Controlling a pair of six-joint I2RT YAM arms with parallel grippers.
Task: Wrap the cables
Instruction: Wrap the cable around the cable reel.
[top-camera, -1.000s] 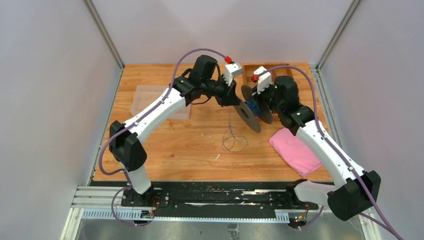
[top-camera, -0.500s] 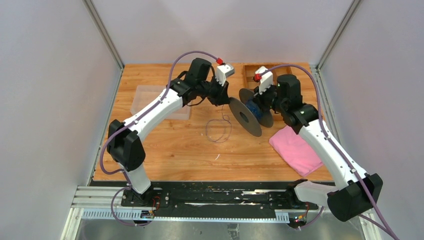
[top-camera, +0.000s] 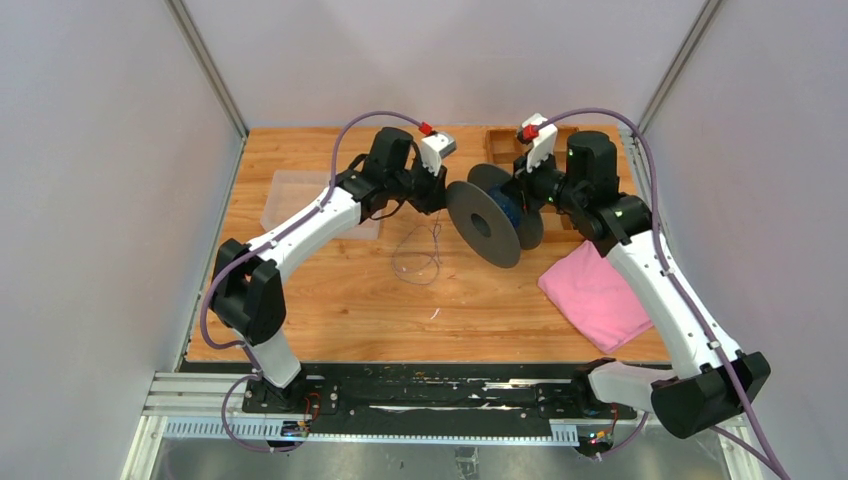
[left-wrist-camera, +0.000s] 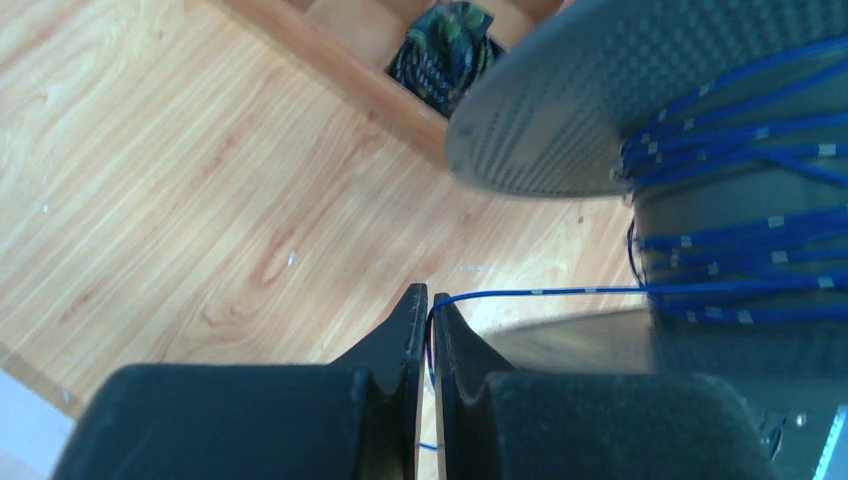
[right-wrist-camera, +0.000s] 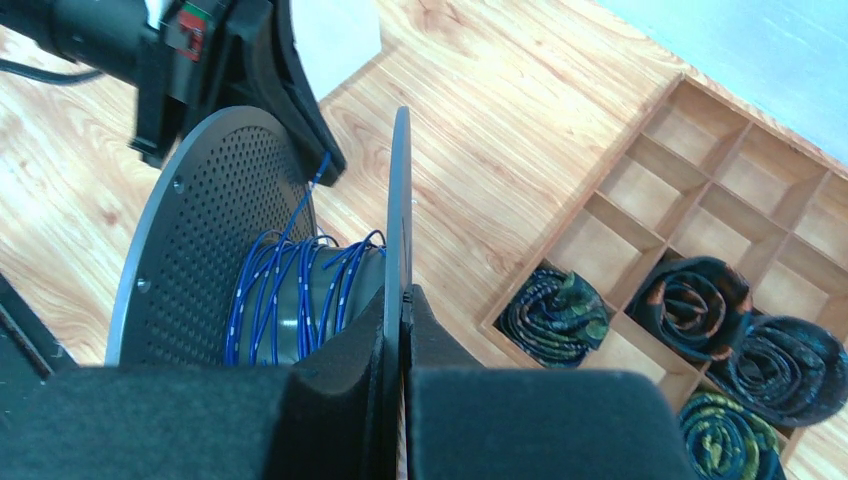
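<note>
Blue cable (left-wrist-camera: 540, 292) between fingertips (left-wrist-camera: 410, 318) (left wrist)

Bright, even light from above; soft shadows on the table (top-camera: 330, 300) around the spool (top-camera: 485, 222), whose nearest rim blurs close up.

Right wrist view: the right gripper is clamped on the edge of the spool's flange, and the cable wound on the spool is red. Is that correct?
No. The cable wound on the spool is blue, not red, as the right wrist view shows. The right gripper is indeed clamped on the edge of the spool's flange.
</note>
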